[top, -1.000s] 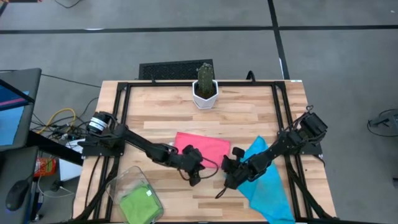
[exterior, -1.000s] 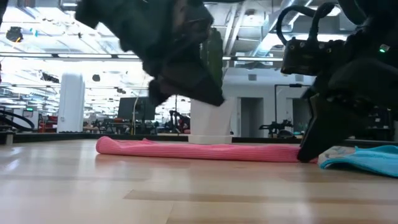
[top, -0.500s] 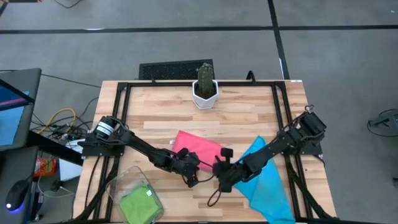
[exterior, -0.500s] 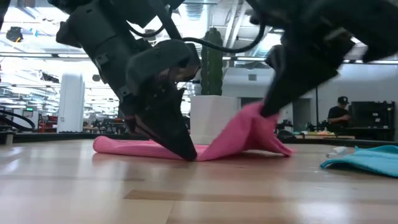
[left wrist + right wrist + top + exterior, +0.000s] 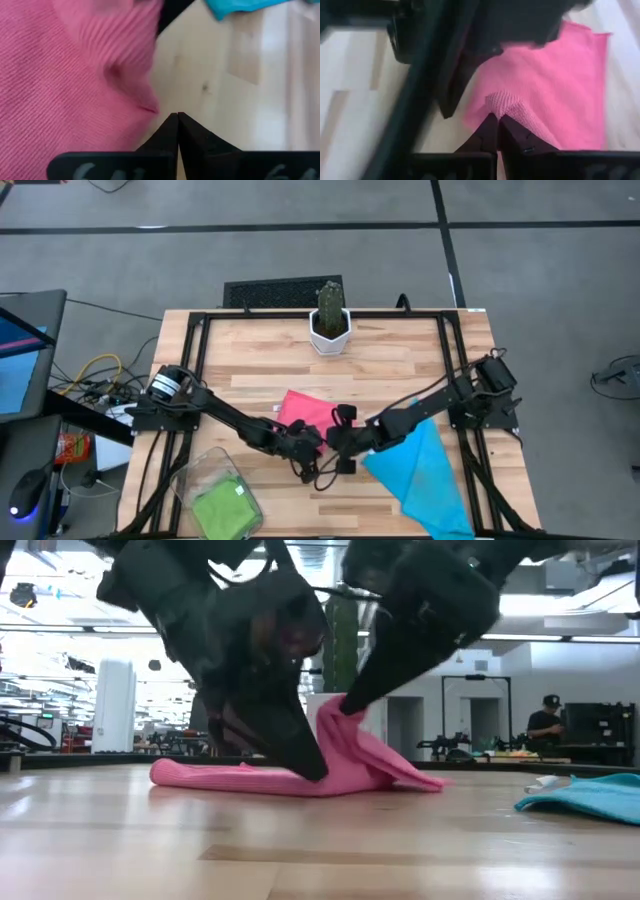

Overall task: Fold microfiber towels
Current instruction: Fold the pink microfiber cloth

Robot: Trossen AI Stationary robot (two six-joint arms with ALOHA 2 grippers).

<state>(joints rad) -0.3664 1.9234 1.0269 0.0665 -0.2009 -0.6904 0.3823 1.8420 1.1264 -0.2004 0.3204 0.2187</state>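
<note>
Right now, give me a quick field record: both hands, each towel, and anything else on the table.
left hand: shut, tips down on table at pink towel's near edge
right hand: shut on pink towel, corner lifted
pink towel: mid-table, partly raised
blue towel: flat, right side
green towel: inside clear bin, near-left corner
potted cactus: far edge, upright

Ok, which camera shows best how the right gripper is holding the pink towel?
The low view: the right gripper lifts the pink towel by a pinched corner. The right wrist view shows that pinch close up; the high view mostly hides it.
</note>
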